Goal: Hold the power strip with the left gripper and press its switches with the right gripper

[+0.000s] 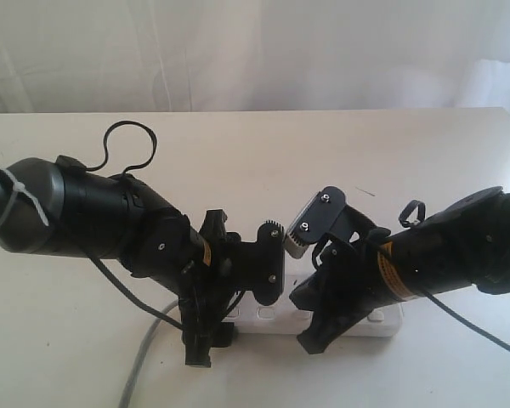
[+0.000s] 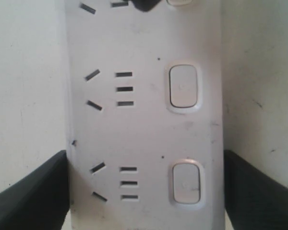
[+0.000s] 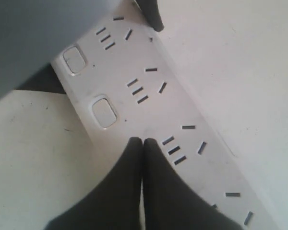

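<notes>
The white power strip (image 1: 266,316) lies flat on the table, with its grey cord (image 1: 140,361) running off to the left. My left gripper (image 2: 145,165) has a black jaw against each long side of the power strip (image 2: 144,129), shut on it beside a switch (image 2: 187,183). A second switch (image 2: 183,86) sits further along. My right gripper (image 3: 142,142) is shut with nothing between its fingers. Its tips hang over the strip (image 3: 149,108), just beside one switch (image 3: 104,112) and short of another (image 3: 73,59). Whether the tips touch the strip is unclear. In the exterior view the right gripper (image 1: 313,340) points down at the strip's right half.
The pale table (image 1: 255,153) stretches back to a white curtain (image 1: 238,51). The strip lies near the table's front edge. The two black arms meet closely over its middle, the left arm (image 1: 85,212) coming from the left and the right arm (image 1: 442,255) from the right.
</notes>
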Available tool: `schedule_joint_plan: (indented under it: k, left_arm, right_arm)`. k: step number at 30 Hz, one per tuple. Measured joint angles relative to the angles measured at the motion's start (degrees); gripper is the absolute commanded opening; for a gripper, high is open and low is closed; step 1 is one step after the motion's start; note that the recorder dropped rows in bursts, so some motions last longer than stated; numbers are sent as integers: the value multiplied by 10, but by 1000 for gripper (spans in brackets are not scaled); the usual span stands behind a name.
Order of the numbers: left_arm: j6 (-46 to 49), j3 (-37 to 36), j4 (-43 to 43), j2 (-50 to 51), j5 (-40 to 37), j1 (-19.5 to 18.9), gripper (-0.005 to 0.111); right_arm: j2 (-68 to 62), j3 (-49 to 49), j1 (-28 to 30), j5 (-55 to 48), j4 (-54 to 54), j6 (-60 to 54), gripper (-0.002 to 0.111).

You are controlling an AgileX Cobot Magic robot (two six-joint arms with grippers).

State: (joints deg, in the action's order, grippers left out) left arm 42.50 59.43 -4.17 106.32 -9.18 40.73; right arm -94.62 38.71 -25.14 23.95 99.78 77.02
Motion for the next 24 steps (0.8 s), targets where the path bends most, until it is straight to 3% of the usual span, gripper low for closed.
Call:
schedule_joint_plan:
  k: [24]
  left_arm:
    - [-1, 0, 1, 0, -1, 0, 0]
  right_arm:
    - [-12, -16, 0, -8, -3, 24, 0]
